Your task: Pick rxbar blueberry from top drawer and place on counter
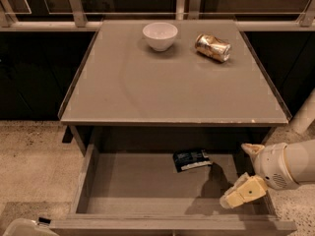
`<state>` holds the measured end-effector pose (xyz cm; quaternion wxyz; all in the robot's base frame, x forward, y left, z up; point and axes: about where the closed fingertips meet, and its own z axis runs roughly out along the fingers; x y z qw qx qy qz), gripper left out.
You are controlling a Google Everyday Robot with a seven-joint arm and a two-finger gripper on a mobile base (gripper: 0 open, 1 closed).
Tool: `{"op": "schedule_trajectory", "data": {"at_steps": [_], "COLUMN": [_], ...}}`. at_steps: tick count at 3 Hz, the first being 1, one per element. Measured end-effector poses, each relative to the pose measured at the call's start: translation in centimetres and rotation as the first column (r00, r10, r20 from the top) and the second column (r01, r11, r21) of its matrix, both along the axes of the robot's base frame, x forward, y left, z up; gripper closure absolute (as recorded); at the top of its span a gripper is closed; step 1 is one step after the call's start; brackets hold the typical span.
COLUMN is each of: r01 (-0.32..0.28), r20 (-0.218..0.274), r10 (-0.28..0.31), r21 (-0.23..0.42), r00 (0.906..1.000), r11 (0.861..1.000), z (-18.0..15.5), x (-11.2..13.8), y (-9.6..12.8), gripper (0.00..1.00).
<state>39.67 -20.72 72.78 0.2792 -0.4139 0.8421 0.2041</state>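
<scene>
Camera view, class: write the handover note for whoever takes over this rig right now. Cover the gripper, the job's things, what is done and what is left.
Gripper: open, holding nothing, over the right end of the top drawer, to the right of the bar.
Rxbar blueberry: flat on the drawer bottom, near the back, right of centre, not touched.
Counter: carries a white bowl and a tipped can at the far side; the near part is bare.
Done: the drawer is pulled out.
Left: reach the bar, grasp it, lift it, set it on the counter.
</scene>
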Motion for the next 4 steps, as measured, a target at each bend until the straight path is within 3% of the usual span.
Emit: {"op": "schedule_trajectory", "data": {"at_steps": [1, 3, 4], "r01": [0.016, 0.045, 0.017], "r20": [0.018, 0.036, 0.082], "r10": [-0.016, -0.045, -0.017], "r21": [-0.008, 0.001, -0.006], "r00": [0.9997, 0.9983, 0.9965], "r11": [1.0, 0.999, 1.0], "z": [-0.1, -3.5, -5.1], "x": [0.5, -0.1, 0.5], "y": [-0.2, 1.0, 2.6], "gripper": [0.0, 0.0, 0.0]}}
